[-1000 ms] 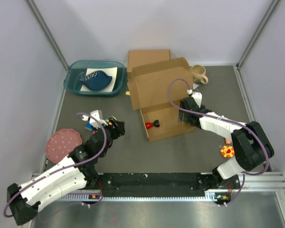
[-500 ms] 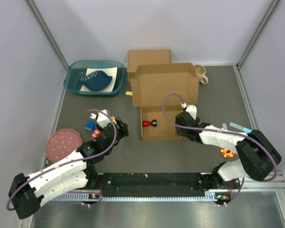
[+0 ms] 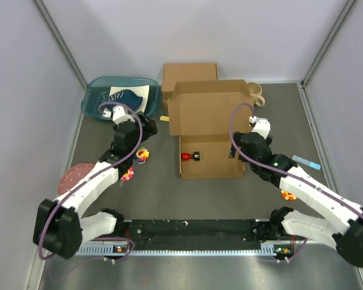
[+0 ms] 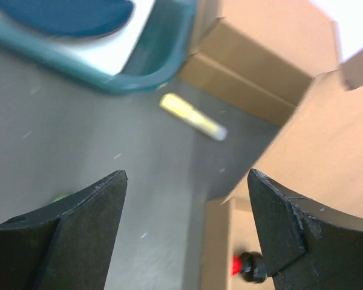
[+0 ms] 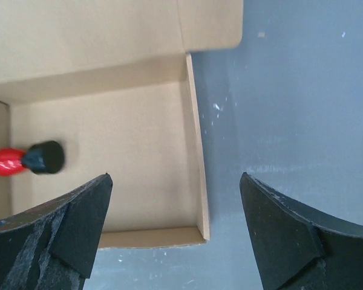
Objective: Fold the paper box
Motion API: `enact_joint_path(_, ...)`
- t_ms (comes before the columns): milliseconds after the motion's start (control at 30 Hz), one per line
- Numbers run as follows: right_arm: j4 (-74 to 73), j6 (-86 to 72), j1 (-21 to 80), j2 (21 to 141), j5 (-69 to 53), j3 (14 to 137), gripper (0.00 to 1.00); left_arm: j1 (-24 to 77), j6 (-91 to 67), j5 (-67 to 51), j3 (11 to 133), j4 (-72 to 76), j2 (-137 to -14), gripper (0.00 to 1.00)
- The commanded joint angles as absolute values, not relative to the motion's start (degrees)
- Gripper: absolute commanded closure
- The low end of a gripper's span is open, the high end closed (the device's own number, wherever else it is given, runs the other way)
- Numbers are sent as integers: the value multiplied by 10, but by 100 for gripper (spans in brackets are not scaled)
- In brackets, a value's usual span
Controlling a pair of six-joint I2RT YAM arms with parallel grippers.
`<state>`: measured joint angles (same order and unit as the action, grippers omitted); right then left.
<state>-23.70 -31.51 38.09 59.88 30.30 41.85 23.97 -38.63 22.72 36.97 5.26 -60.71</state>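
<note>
- Left fingers [image 4: 66,235] are spread wide and hold nothing, above bare bench [image 4: 109,151] between the teal tray [image 4: 157,67] and the paper box [image 3: 207,115].
- Right fingers [image 5: 54,235] are also spread and empty, straddling the box's right wall.
- That box sits mid-bench, its lid panel raised behind the shallow base.
- Red-and-black toy [image 5: 27,159] lies inside it.
</note>
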Motion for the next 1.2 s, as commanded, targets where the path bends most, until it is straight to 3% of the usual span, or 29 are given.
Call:
enact_joint_path(0, -283, -293, 382, 540, 316, 457, 12, 199, -307, -42, 478, 223, -737, 12)
enact_joint_path(67, -287, -287, 383, 520, 311, 459, 12, 183, -262, -161, 516, 247, -784, 13)
enact_joint_path(167, -294, -277, 382, 507, 304, 463, 12, 162, -250, -229, 541, 296, -825, 13)
enact_joint_path(767, -301, -257, 377, 494, 296, 479, 11, 134, -188, -290, 669, 190, -956, 24)
enact_joint_path(1167, -304, -253, 376, 496, 287, 495, 11, 123, -173, -332, 704, 152, -978, 41)
